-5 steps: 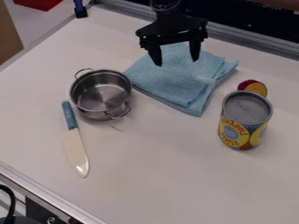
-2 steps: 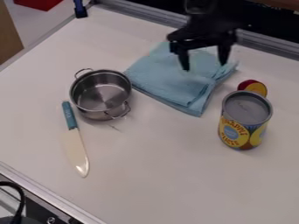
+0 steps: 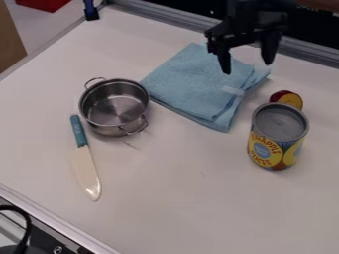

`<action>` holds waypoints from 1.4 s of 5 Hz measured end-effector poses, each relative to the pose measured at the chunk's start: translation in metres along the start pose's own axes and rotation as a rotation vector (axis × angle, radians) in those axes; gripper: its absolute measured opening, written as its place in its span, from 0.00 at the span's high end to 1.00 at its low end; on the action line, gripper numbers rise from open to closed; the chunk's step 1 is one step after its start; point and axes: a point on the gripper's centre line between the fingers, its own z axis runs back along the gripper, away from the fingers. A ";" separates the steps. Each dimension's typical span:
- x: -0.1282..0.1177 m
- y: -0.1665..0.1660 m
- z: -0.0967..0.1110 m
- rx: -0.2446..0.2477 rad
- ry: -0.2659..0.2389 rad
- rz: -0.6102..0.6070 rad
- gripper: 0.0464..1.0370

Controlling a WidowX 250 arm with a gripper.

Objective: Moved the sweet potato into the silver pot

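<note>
Hanging wide open and empty, your gripper is leaving room for straddling what looks like the sweet potato, sitting partly hidden behind the can, well apart from the silver pot.

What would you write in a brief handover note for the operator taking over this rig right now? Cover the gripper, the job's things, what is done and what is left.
Gripper: open and holding nothing, above the far right part of the blue cloth.
Sweet potato: on the table just behind the can, which partly hides it.
Silver pot: upright and empty, left of the cloth, beside the knife.
Done: nothing placed yet.
Left: grasp the sweet potato, probably minding the can, then carry it to the pot and release it inside.
</note>
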 end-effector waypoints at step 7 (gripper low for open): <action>-0.020 -0.024 -0.060 0.123 -0.046 0.041 0.04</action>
